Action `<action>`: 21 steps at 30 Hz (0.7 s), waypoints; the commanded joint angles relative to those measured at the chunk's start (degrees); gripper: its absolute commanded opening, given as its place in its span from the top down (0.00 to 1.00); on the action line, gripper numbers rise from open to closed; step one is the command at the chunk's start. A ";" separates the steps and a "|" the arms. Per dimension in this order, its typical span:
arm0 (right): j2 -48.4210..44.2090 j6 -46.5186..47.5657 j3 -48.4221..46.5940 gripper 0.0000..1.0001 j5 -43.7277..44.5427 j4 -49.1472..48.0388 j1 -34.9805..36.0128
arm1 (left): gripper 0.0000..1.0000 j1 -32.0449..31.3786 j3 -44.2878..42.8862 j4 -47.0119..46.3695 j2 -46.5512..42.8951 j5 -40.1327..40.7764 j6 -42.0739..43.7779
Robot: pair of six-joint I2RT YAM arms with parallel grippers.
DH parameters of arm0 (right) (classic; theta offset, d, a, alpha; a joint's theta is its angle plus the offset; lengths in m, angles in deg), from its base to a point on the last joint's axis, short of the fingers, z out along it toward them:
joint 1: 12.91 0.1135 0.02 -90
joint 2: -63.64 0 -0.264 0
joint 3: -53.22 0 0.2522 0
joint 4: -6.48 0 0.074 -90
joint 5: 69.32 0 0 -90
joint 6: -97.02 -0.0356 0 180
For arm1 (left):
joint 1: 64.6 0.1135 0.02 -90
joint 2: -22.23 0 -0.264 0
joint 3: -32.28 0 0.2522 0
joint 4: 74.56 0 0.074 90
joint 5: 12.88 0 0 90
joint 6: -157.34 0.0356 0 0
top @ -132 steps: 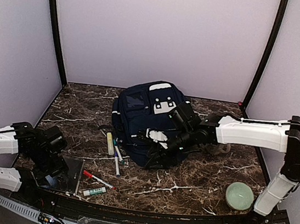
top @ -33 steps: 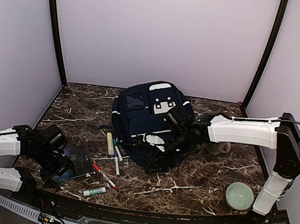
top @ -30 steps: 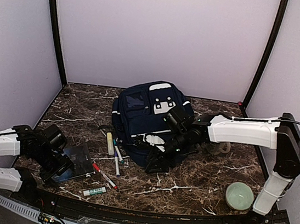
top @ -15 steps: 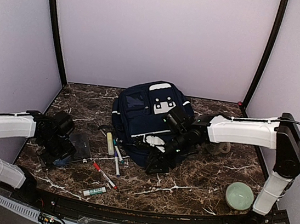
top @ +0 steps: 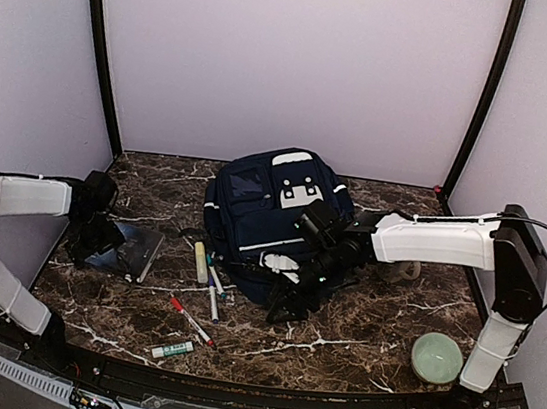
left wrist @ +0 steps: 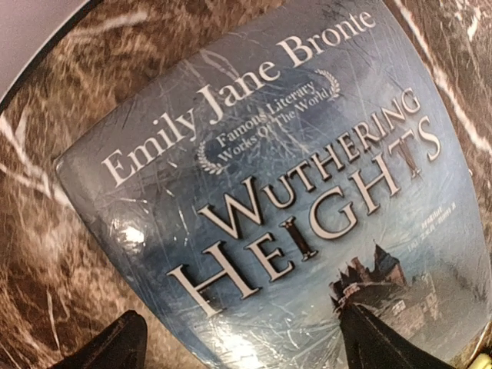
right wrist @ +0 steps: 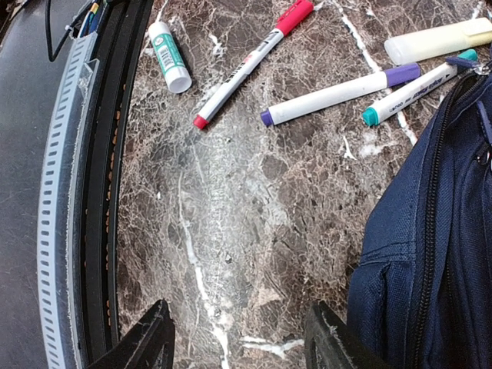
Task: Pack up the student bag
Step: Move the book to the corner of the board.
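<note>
Student bag at centre of worktop; both pincers spread, neither gripping anything.

Top view: I find the student bag (top: 270, 214) at mid-frame on the worktop (top: 368, 328), with the right pincer (top: 285, 305) at its lower edge. The left pincer (top: 96, 250) is at left of frame by a book (top: 134, 250). Markers (top: 209, 295) lie between, and a green bowl (top: 436, 357) sits lower right. Left wrist: the fingers are spread wide, one tip beyond the book's edge and the other over its cover, titled "Wuthering Heights"; contact I cannot tell. Right wrist: the fingers are apart with bare marble between them. The bag's navy fabric is just beside the tip at right of frame, and a glue stick (right wrist: 169, 58) lies upper left.
</note>
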 commanded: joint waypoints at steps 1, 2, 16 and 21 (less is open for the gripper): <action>0.04 -0.45 0.17 0.43 -0.06 -0.04 -0.20 | 0.09 4.11 -5.82 -3.79 4.72 -0.30 7.30; 0.04 -0.48 0.25 0.43 0.05 -0.02 -0.20 | 0.10 4.15 -6.91 -4.86 5.22 -0.31 8.97; 1.54 -0.61 -0.46 0.43 -0.67 0.49 -0.21 | 0.09 8.12 -23.19 -7.38 17.90 0.85 19.68; 1.96 -0.69 -0.37 0.43 -0.25 0.43 -0.21 | 0.11 8.80 -30.27 -8.24 22.94 1.73 25.62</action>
